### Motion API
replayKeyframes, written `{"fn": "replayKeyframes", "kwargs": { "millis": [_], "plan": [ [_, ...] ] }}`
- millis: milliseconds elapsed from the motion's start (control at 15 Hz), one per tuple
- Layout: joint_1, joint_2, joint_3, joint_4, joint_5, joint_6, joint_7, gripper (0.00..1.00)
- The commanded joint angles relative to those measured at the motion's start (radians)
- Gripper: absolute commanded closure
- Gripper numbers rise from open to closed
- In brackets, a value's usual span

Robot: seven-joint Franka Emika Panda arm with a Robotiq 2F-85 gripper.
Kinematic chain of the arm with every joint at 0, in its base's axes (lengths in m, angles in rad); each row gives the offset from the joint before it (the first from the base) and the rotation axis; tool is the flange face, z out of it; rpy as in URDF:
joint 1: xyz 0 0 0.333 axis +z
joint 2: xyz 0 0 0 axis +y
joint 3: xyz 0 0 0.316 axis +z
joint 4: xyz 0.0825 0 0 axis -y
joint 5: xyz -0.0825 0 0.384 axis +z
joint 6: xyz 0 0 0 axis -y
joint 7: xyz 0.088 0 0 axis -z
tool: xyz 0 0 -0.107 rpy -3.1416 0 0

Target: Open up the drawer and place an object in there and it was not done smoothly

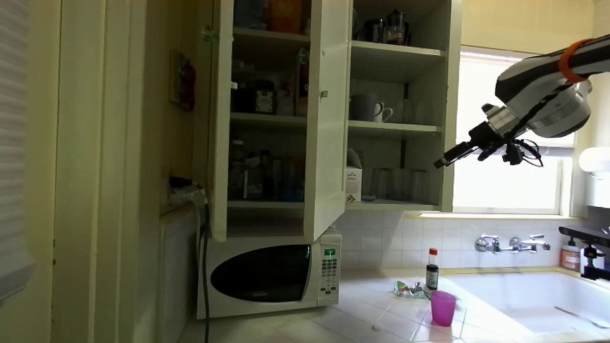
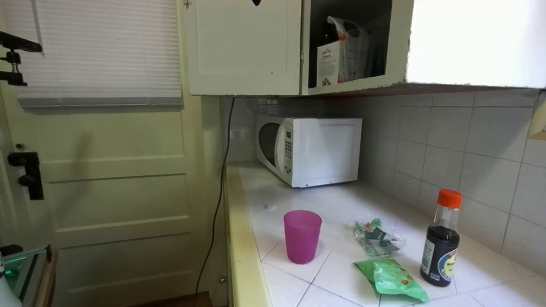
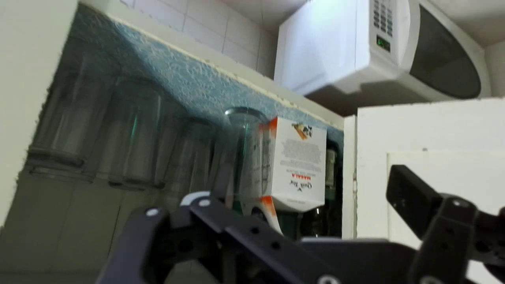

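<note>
The cream-white panel door [image 1: 331, 143] of the tall cream-white wall cabinet [image 1: 448, 190] is standing swung out to the left, presumably so that the shelves [image 1: 395, 126] of clear, straight-sided tumblers [image 3: 136, 138] are lying within reach. A small pink-magenta plastic cup [image 2: 302, 238] is standing mouth-up on the white tiled counter [image 1: 357, 290], nearer than the boxy white microwave [image 2: 309, 151], likely for an easy grasp. The black two-fingered gripper [image 1: 439, 163] is hanging before the cabinet, its fingers [image 3: 414, 203] spread apart and holding nothing, the cup sitting well below them.

Daylight enters through the overexposed window [image 1: 505, 188]. The glassware cabinet [image 1: 398, 126] is dim inside. Wrist view: drinking glasses [image 3: 138, 134] appear blurred.
</note>
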Motion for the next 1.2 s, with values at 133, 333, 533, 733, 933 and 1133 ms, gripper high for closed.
{"fn": "replayKeyframes", "kwargs": {
  "millis": [133, 333, 533, 733, 933, 1133],
  "plan": [
    [0.02, -0.071, -0.067, -0.052, -0.296, -0.11, 0.113, 0.0],
    [0.06, -0.053, -0.102, -0.031, -0.281, -0.081, 0.114, 0.0],
    [0.062, -0.064, -0.116, -0.029, -0.28, -0.094, 0.114, 0.0],
    [0.009, -0.005, -0.03, -0.066, -0.464, -0.049, 0.256, 0.0],
    [0.006, 0.026, 0.033, -0.173, -0.641, 0.044, 0.383, 0.0],
    [0.028, 0.095, 0.069, -0.213, -0.781, -0.015, 0.497, 0.0]
  ]
}}
